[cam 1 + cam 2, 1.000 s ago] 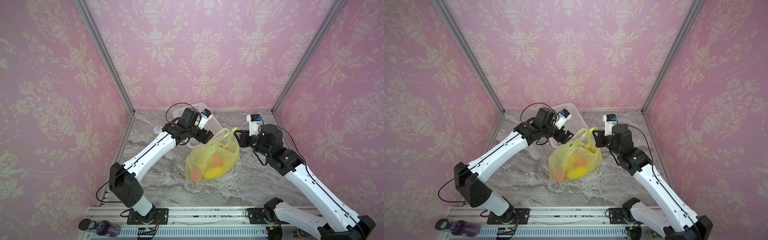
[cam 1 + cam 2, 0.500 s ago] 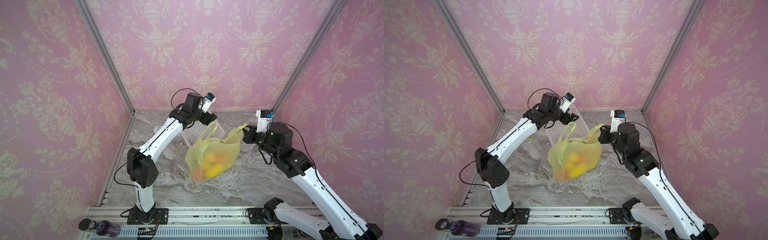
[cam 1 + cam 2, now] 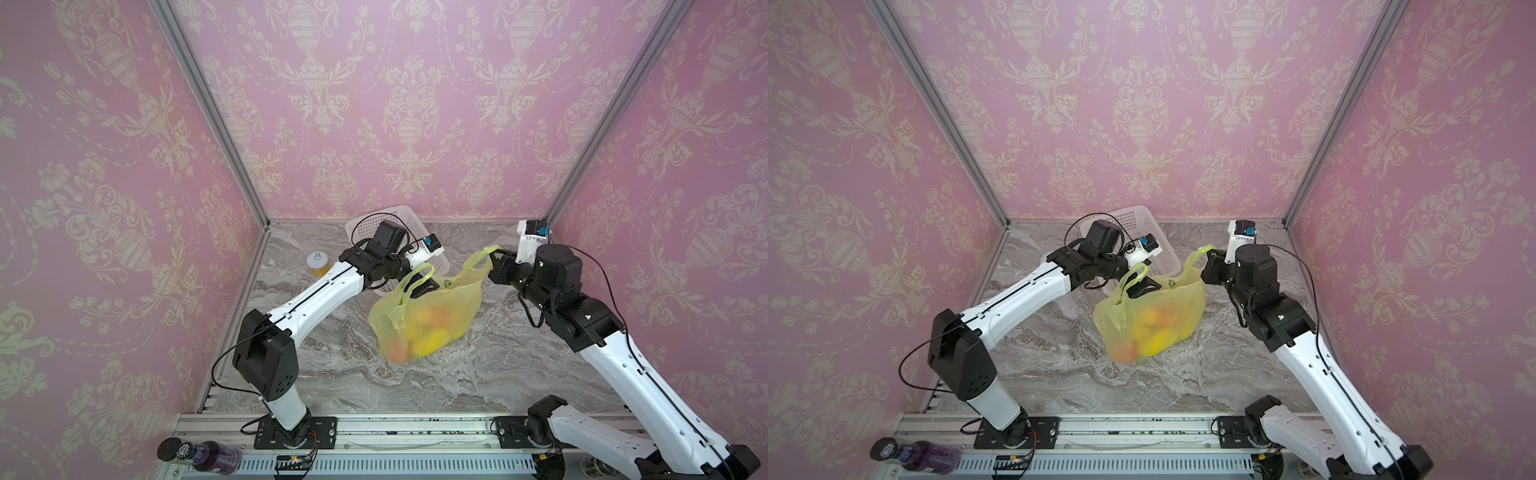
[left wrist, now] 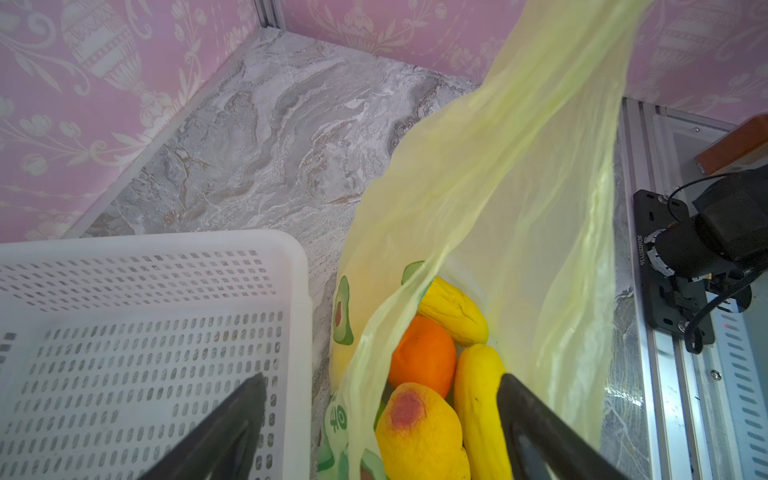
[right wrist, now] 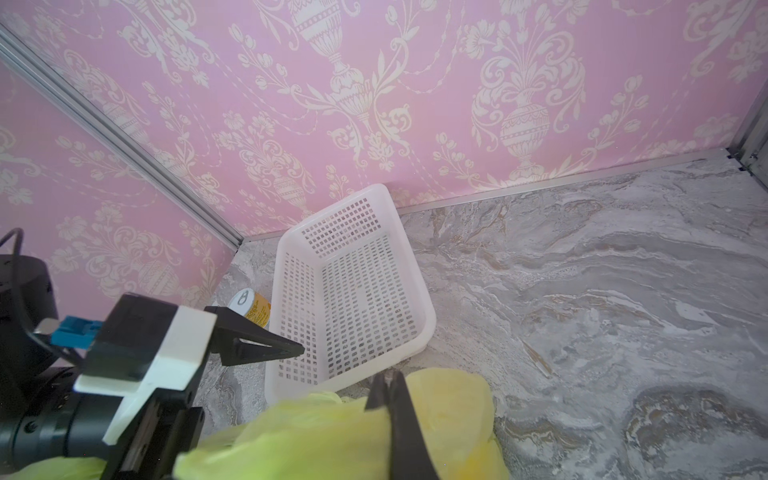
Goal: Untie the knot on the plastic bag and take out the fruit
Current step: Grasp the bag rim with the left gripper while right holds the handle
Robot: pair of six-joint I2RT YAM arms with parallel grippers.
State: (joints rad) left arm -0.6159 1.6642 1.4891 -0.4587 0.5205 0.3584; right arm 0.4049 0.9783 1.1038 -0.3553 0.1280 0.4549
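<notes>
Left wrist view alone: bare fruit [image 4: 424, 361], wide left fingers [image 4: 536, 432]; right fingers [image 5: 399, 419] tight on plastic bag [image 5: 324, 436].

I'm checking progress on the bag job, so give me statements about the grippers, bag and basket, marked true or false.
1. The right gripper is shut on a handle of the plastic bag. True.
2. The left gripper grips the other handle. False: its jaws stand open by the bag's mouth.
3. The fruit lies in the white basket. False: the basket is empty; the fruit is in the bag.
4. The jar stands on the table beside the basket. True.
</notes>
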